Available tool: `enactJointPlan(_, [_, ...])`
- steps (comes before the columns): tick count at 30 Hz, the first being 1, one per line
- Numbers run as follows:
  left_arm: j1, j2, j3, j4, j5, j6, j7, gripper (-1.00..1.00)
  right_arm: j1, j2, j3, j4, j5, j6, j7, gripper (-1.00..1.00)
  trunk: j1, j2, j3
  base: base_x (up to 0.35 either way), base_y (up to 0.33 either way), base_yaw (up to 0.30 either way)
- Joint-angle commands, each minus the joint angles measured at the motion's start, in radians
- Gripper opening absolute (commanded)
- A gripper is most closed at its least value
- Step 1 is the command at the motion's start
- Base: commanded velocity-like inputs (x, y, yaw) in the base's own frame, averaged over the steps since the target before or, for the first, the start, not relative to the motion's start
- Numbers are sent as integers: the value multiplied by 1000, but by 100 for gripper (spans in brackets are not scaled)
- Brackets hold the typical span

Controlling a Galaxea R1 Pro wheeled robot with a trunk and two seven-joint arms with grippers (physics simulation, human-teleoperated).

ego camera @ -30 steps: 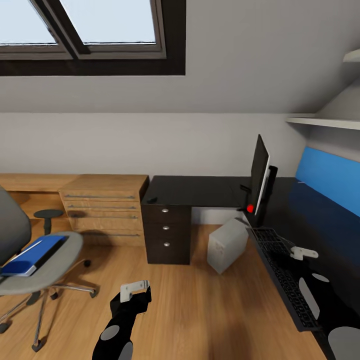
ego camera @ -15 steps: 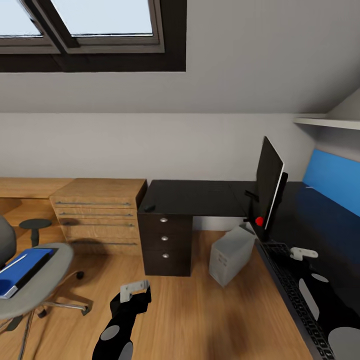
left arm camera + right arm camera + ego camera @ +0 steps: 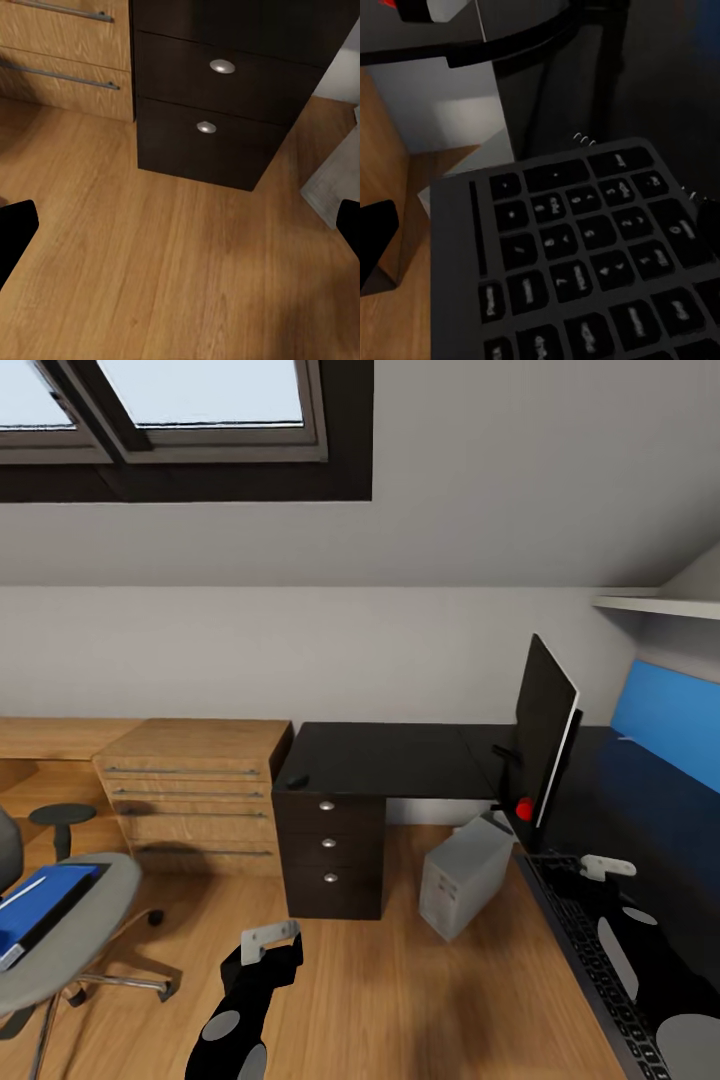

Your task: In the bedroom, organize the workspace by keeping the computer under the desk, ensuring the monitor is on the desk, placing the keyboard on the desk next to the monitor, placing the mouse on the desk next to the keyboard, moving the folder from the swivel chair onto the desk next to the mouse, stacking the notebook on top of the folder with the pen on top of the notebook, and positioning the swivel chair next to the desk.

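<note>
Attic bedroom, plank floor, black counter (image 3: 400,755) at centre right. Keyboard (image 3: 590,960) lower right, long axis running up the frame, directly beneath right tool (image 3: 607,867). Both tools spread wide, empty. Folder (image 3: 40,905) far lower left.

Camera moved forward: swivel chair (image 3: 60,930) mostly off frame; monitor (image 3: 545,732) seemingly nearer; objects apparently unmoved.

Attic home office: sloped pale grey wall with dark-framed skylight (image 3: 190,420) above the glossy black L-shaped bench (image 3: 400,755); light oak drawers (image 3: 190,795) and grey swivel chair (image 3: 60,930) beside it.
</note>
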Motion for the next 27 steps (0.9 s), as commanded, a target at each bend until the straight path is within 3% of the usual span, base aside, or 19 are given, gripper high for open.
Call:
enactJointPlan(1, [-1, 0, -2, -1, 9, 3, 8, 100, 0, 0, -2, -1, -10, 6, 5, 100, 0, -1, -1, 131, 0, 0])
enactJointPlan(10, [-1, 0, -2, -1, 9, 3, 8, 100, 0, -1, -2, -1, -9, 6, 4, 100, 0, -1, -1, 153, 0, 0])
enactJointPlan(27, [-1, -5, -21, -13, 13, 3, 8, 100, 0, -3, -2, 2, 21, 9, 3, 100, 0, -1, -1, 12, 0, 0])
